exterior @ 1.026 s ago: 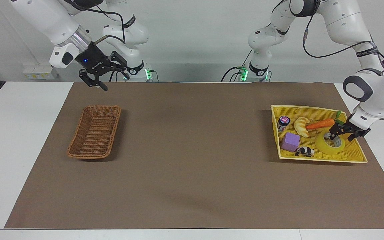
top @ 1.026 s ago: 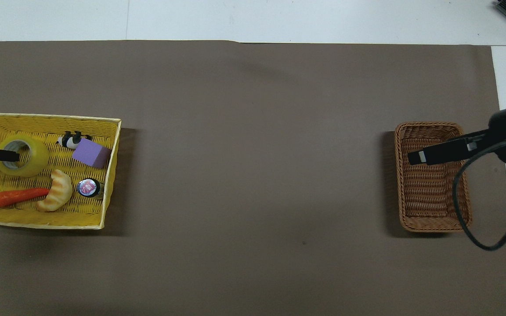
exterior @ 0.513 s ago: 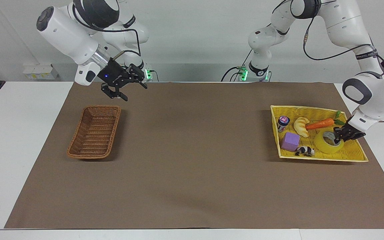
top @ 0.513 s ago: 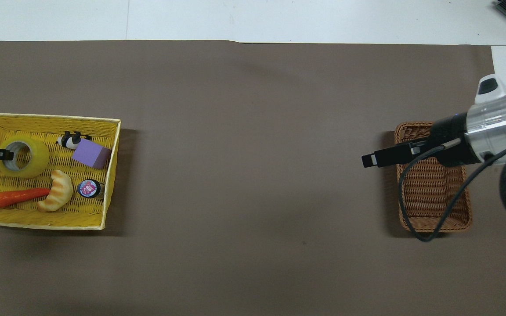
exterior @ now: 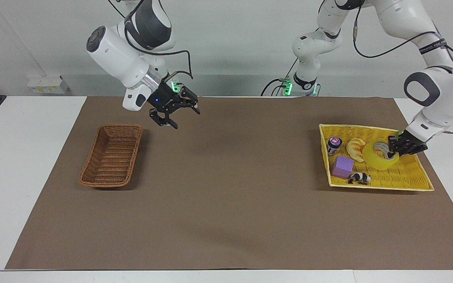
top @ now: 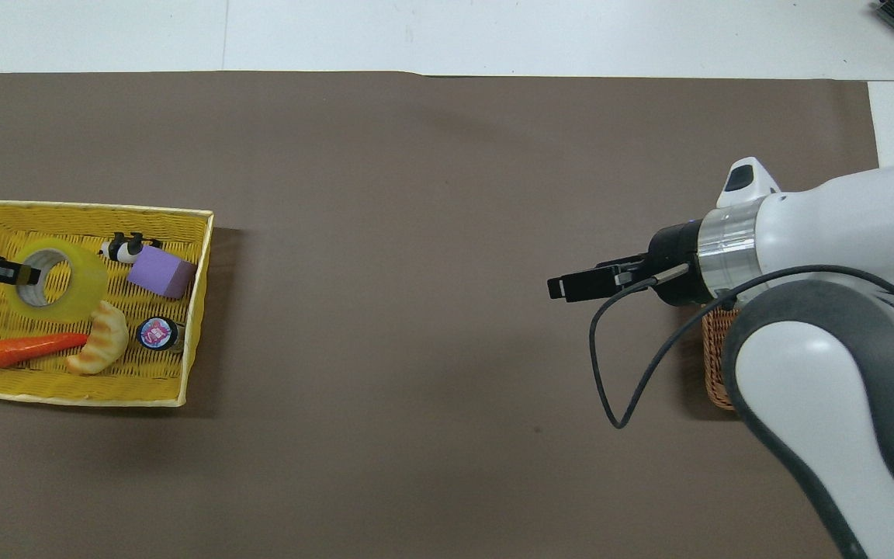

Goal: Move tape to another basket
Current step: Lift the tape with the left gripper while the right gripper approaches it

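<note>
Currently I see a white desk [exterior: 30, 165] carrying a large brown mat [exterior: 230, 188], with a plain pale wall at the robots' end. At the left arm's end sits the yellow tray [exterior: 415, 179]; at the right arm's end, the brown wicker basket [exterior: 111, 155], with nothing in it.

From overhead the right arm covers most of the basket, leaving only a corner [top: 715, 365] showing. The carrot [top: 32, 347] is largely hidden by the tape in the facing view.

The tape [exterior: 380, 157] is a translucent yellow roll with a pale core, tilted, raised over the tray beside the croissant toy [exterior: 355, 148]. The left gripper [exterior: 396, 148] is clenched on the tape's wall, one finger inside the core.

The right gripper [exterior: 181, 114] hangs over bare mat beside the basket, jaws released.

Smaller tray items: purple block [exterior: 342, 166], small jar [exterior: 334, 144], panda figure [exterior: 359, 179].
</note>
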Robot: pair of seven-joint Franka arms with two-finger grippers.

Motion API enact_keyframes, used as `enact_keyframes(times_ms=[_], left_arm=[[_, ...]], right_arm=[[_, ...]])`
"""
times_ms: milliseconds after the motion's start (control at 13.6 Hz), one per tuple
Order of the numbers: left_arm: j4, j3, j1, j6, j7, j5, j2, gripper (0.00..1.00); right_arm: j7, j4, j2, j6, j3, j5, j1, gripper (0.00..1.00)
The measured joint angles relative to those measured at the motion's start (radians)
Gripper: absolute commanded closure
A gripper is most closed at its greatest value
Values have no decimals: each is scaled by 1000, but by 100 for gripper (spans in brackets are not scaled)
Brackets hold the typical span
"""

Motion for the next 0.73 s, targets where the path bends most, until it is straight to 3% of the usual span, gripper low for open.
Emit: enact_keyframes(times_ms=[366,733], left_arm=[[-4,-7,-274,-33,-350,-21,-27,100],[-5,-9,-510,62,-659,-80,-26,100]], right_arm=[[75,-25,0,75,1,5,71,0],[144,-76,25,233,2,27,173,0]])
